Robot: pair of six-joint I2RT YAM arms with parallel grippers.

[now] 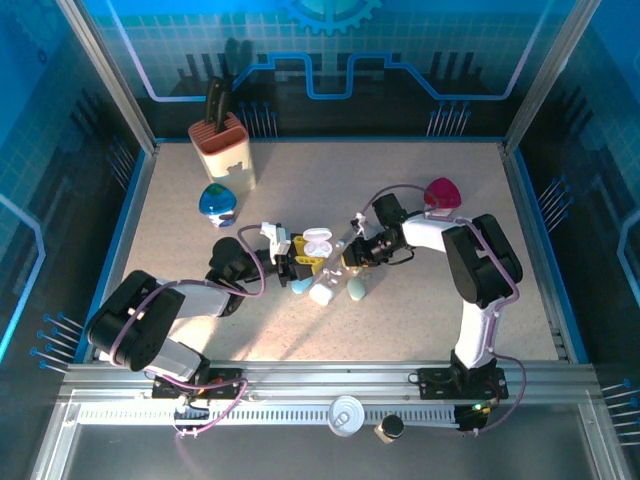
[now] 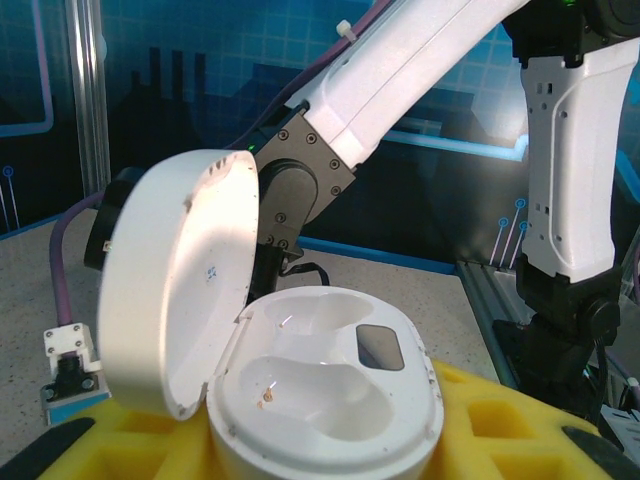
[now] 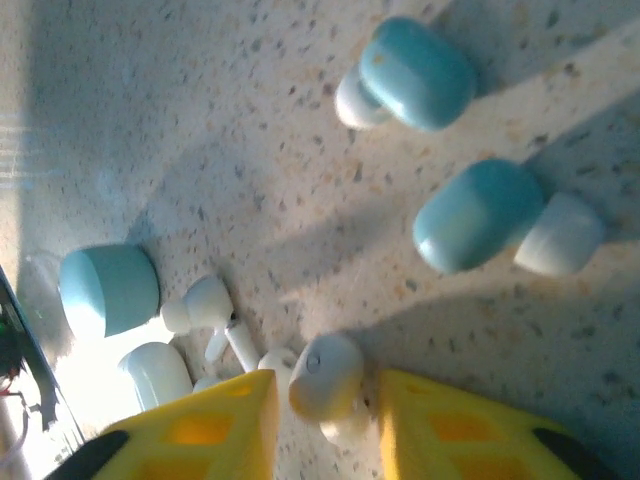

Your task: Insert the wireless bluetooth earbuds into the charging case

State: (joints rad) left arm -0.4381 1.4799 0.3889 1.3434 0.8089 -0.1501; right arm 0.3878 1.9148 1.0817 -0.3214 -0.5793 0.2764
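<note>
The white charging case [image 2: 330, 390] stands with its lid [image 2: 175, 290] swung open and both wells empty. My left gripper [image 2: 320, 445] is shut on its base between yellow foam pads [image 2: 520, 430]. From above, that case [image 1: 317, 243] sits mid-table between my left gripper [image 1: 298, 252] and my right gripper [image 1: 350, 256]. My right gripper [image 3: 328, 395] points down at the table, jaws a little apart. A white earbud [image 3: 325, 372] lies between the pads with a gap on each side. Another stemmed earbud [image 3: 205, 302] lies just to its left.
Pale blue pebble cases [image 3: 420, 70] [image 3: 478, 215] [image 3: 110, 290] lie around the earbuds, some with white pieces [image 3: 560, 235] beside them. A knife block [image 1: 222, 145] and a blue object [image 1: 217, 203] stand at the back left. A magenta object [image 1: 443, 192] is at the back right.
</note>
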